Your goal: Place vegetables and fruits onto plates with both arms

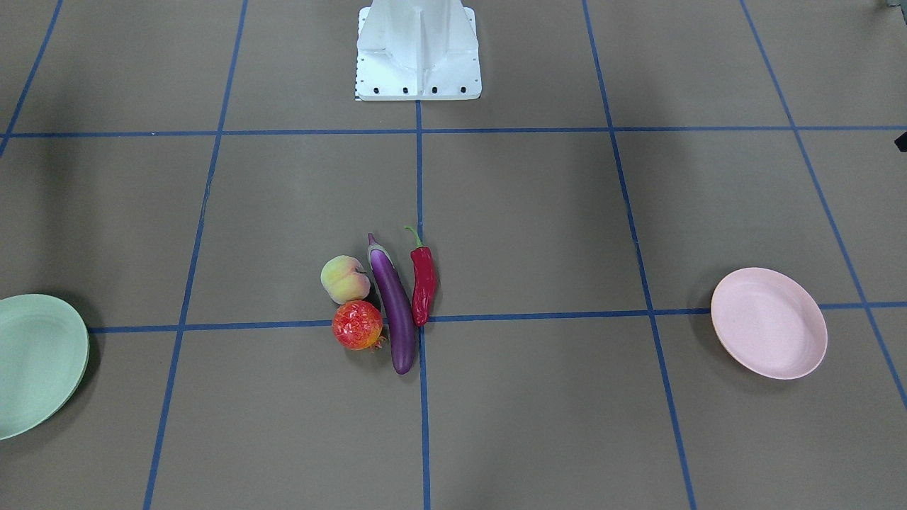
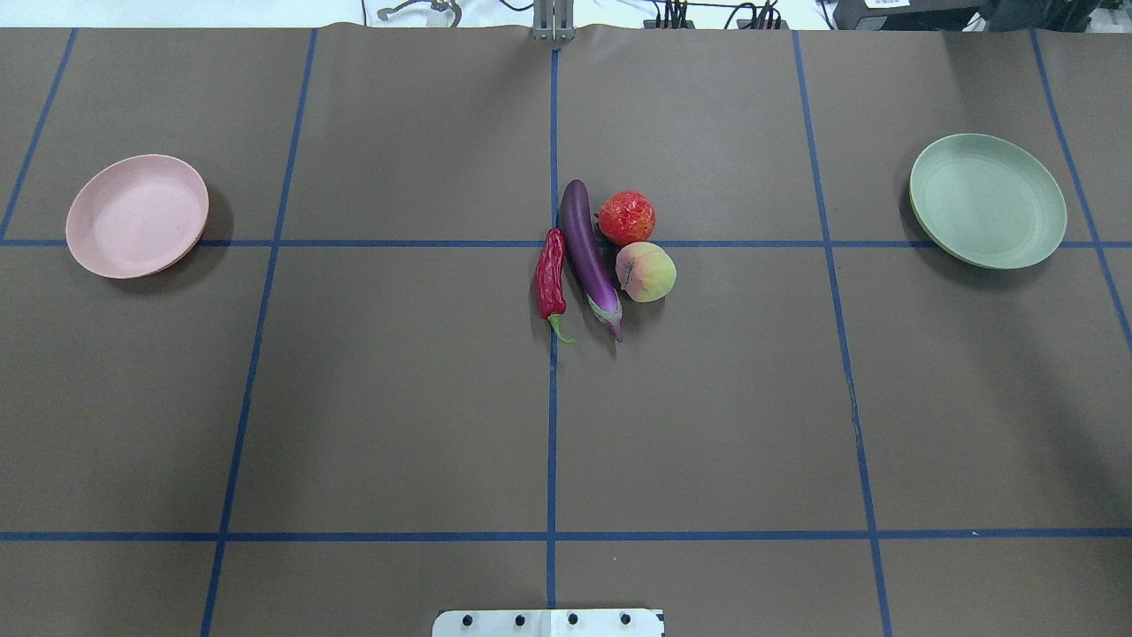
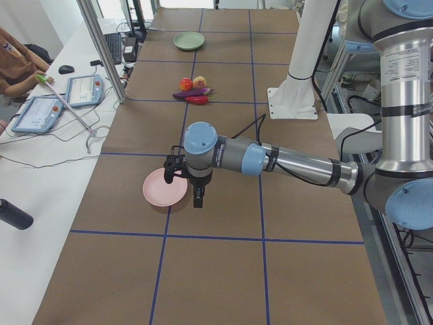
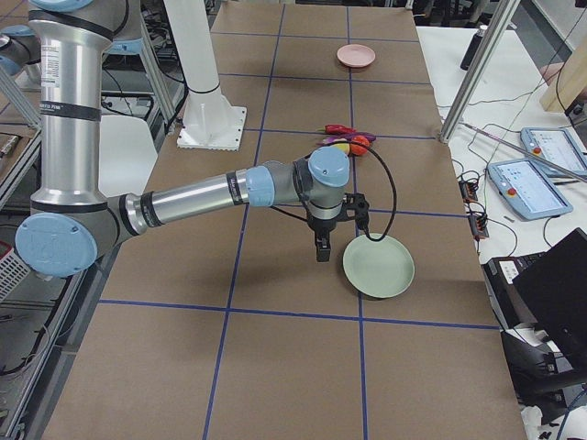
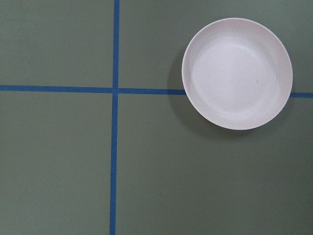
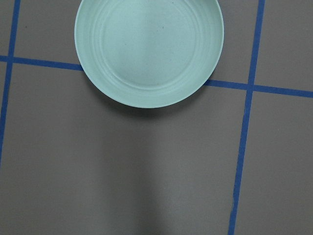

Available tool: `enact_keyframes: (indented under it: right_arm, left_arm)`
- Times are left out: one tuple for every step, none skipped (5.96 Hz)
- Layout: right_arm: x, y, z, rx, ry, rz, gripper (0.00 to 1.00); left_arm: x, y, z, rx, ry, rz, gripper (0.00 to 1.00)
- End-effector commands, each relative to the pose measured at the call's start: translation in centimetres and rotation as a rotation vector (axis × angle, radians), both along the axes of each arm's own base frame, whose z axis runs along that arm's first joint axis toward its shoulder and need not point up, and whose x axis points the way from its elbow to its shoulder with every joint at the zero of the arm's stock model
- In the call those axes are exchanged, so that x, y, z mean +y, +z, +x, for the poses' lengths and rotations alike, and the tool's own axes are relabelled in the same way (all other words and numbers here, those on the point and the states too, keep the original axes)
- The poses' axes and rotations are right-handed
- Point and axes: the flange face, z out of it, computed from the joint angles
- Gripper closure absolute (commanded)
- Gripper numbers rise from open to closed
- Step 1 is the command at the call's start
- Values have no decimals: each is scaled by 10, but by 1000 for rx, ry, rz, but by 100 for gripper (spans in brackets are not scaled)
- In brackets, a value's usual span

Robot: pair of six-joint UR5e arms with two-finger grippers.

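Near the middle of the brown surface, bunched in one cluster: eggplant, chili, peach, pomegranate. Eggplant slantwise, pale cap toward the robot's base; just beside it on the robot's left, the chili, green stem likewise toward the base. On the other flank, peach nearer the base and pomegranate farther out, both touching or just beside it. Well apart at the robot's far left, pink plate; at the far right, green plate, each across a blue tape line. Above the surface beside the pink plate, pointing down: left fingers. Beside the green plate, likewise: right fingers. Seen only from the side views, so cannot tell whether spread or pressed together.
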Motion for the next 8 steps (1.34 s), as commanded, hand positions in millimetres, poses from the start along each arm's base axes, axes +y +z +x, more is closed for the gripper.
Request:
enact_keyframes:
  right_arm:
    - [0,1,1,-1,1,-4,0]
    - [0,3,1,0,0,-4,0]
    - [1,3,1,-1,1,-8,0]
    - [0,3,0,1,-1,-6,0]
    - [-1,2,0,0,0,-4,0]
    - [0,4,0,-1,1,-9,0]
    - [0,3,-1,-8,1,-10,0]
    - [-1,3,-1,-5,4,-13,0]
  left_arm:
    - [6,11,-1,-8,2,-13,0]
    - [6,15,0,-6,-1,-26,0]
    - [6,15,1,-2,-2,-29,0]
    - [5,14,2,6,2,-24,0]
    - [-1,-9,42,90,23,-76,0]
    - [-20,-49,105,126,61,-47,0]
    - [-26,-97,166,176,72,-67,0]
    - [-46,-155,227,185,69,-62,0]
